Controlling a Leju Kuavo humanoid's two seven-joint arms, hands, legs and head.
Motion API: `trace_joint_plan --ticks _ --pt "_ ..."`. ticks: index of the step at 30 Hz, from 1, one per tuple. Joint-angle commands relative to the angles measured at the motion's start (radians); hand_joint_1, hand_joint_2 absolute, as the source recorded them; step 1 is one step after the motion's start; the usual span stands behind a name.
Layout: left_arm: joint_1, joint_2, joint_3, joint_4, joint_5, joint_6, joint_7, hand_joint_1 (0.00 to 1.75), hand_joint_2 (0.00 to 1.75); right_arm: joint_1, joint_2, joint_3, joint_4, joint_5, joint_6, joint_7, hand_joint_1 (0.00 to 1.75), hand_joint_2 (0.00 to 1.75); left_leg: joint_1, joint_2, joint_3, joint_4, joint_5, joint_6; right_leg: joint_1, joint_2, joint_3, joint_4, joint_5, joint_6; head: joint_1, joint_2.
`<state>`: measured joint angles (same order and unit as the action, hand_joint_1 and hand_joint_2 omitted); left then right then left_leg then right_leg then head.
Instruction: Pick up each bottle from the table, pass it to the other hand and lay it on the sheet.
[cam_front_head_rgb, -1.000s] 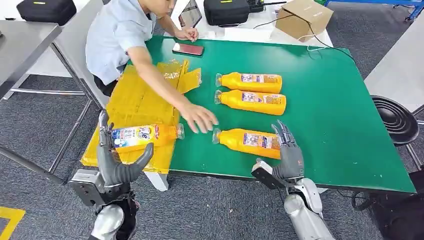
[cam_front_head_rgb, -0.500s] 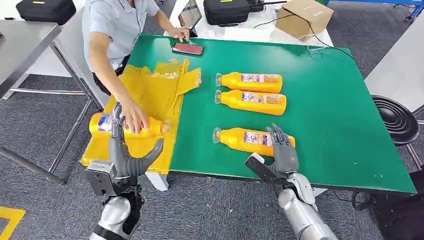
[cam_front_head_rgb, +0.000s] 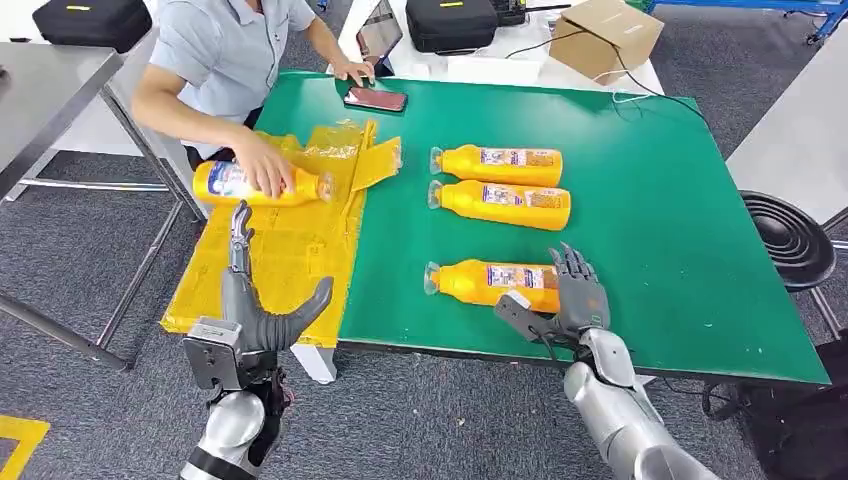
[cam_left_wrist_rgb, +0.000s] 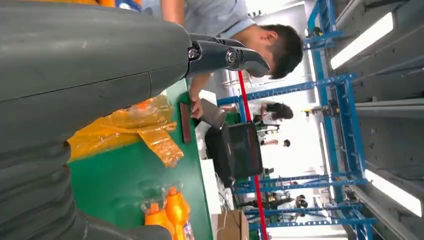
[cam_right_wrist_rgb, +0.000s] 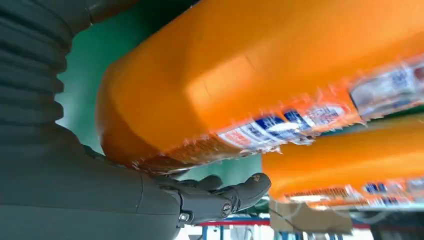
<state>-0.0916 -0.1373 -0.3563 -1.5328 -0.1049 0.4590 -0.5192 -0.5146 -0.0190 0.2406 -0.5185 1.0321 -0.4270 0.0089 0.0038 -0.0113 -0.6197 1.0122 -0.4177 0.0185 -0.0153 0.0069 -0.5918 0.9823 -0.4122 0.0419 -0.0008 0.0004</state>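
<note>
The right hand (cam_front_head_rgb: 579, 300) is open beside the orange plastic bottle (cam_front_head_rgb: 490, 283) near the green tabletop's (cam_front_head_rgb: 660, 220) front edge. The left hand (cam_front_head_rgb: 256, 318) holds nothing, fingers spread, above the yellow plastic sheet (cam_front_head_rgb: 280, 250).

No lettering is legible. Each orange bottle carries a printed label in blue, white and red: the nearest bottle (cam_front_head_rgb: 495, 282) at lower centre, the two bottles (cam_front_head_rgb: 500, 184) above it, and the one under a person's hand (cam_front_head_rgb: 262, 163) at upper left. Every label's print is too small or blurred to make out.
</note>
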Motion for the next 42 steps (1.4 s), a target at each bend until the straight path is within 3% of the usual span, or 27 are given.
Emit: trace_joint_plan --ticks 1,6,7,13,15,23,25,27,29,35,37,39,42 --pt "-0.033 0.014 -0.004 0.063 -0.004 -0.020 0.020 0.00 1.75 -0.021 -0.038 0.077 0.124 0.085 0.048 0.103 0.00 1.75 0.001 -0.003 0.003 -0.001 0.000 -0.001 0.001 -0.003 0.004 -0.002 -0.001 -0.001 0.000 0.000" --pt "-0.035 0.010 -0.004 0.066 -0.005 -0.025 0.022 0.00 1.75 -0.027 -0.037 0.053 0.115 0.079 0.057 0.084 0.00 1.75 0.000 -0.001 0.003 -0.001 0.000 -0.001 0.001 -0.002 0.003 -0.001 0.000 -0.001 0.000 0.000" --pt "-0.051 0.012 -0.012 0.091 0.013 -0.041 0.019 0.00 1.75 -0.004 -0.029 -0.012 0.102 -0.011 0.027 -0.087 1.68 1.75 0.000 -0.002 0.004 -0.001 0.000 -0.001 0.001 -0.004 0.005 -0.001 -0.001 -0.001 0.000 0.000" --pt "-0.052 0.012 -0.012 0.092 0.013 -0.042 0.019 0.00 1.75 0.000 -0.029 -0.012 0.103 -0.012 0.023 -0.090 1.68 1.75 0.000 -0.003 0.007 -0.002 0.001 0.000 0.000 -0.004 0.008 -0.002 0.000 0.000 0.000 0.000" --pt "-0.057 0.019 -0.021 0.099 0.017 -0.045 0.015 0.00 1.75 0.002 -0.020 -0.043 0.113 -0.056 0.032 -0.154 1.75 1.75 0.000 -0.003 0.007 -0.002 0.000 0.000 0.000 -0.004 0.009 -0.002 0.000 -0.001 0.000 0.000" --pt "-0.065 0.022 -0.021 0.100 0.032 -0.047 0.004 0.00 1.75 0.020 -0.015 -0.067 0.141 -0.094 0.070 -0.197 1.75 1.75 0.001 -0.002 0.007 -0.002 0.000 0.000 0.001 -0.004 0.008 -0.003 0.000 -0.001 0.000 0.000" --pt "-0.061 0.023 -0.021 0.098 0.037 -0.044 0.000 0.00 1.75 0.046 0.000 -0.095 0.085 -0.163 -0.001 -0.375 1.75 1.75 0.001 -0.003 0.007 -0.002 0.001 0.000 0.001 -0.004 0.008 -0.003 0.000 -0.001 0.000 0.000" --pt "-0.050 0.021 0.023 0.100 0.269 -0.212 0.112 0.00 1.75 0.076 0.035 -0.117 0.010 -0.238 -0.025 -0.470 1.75 1.75 0.001 -0.002 0.007 -0.002 0.000 0.000 0.001 -0.003 0.008 -0.003 0.000 -0.001 0.000 0.000" --pt "-0.060 0.035 0.045 0.133 0.185 -0.133 0.054 0.00 1.75 0.115 0.066 -0.117 -0.125 -0.326 0.016 -0.520 1.75 1.75 0.001 0.000 0.007 -0.002 0.000 -0.001 0.001 -0.001 0.008 -0.003 0.000 -0.001 0.000 0.000" --pt "-0.062 0.031 0.068 0.141 0.190 -0.150 0.051 0.00 1.75 0.132 0.057 -0.086 -0.181 -0.346 0.026 -0.485 1.75 1.75 0.000 0.002 0.004 -0.001 -0.001 -0.001 0.001 0.001 0.004 0.000 0.000 -0.002 -0.001 0.000" --pt "-0.063 0.034 0.090 0.184 0.434 -0.387 0.194 0.00 1.75 0.166 0.076 -0.096 -0.259 -0.465 0.051 -0.559 1.75 1.75 0.000 0.000 0.004 -0.001 -0.001 -0.001 0.002 -0.001 0.004 -0.001 -0.001 -0.001 0.000 0.000" --pt "-0.051 0.026 0.113 0.237 0.543 -0.505 0.202 0.00 1.75 0.209 0.095 -0.078 -0.362 -0.540 0.074 -0.587 1.75 1.75 0.001 0.001 0.003 -0.001 0.000 -0.001 0.001 0.001 0.003 -0.001 -0.001 -0.001 0.000 0.000" --pt "-0.041 0.020 0.100 0.277 0.533 -0.501 0.190 0.00 1.75 0.267 0.110 -0.037 -0.481 -0.574 0.040 -0.587 1.75 1.75 0.001 0.001 0.002 -0.002 -0.001 -0.001 0.001 0.003 0.003 -0.001 -0.001 -0.001 0.000 0.000"
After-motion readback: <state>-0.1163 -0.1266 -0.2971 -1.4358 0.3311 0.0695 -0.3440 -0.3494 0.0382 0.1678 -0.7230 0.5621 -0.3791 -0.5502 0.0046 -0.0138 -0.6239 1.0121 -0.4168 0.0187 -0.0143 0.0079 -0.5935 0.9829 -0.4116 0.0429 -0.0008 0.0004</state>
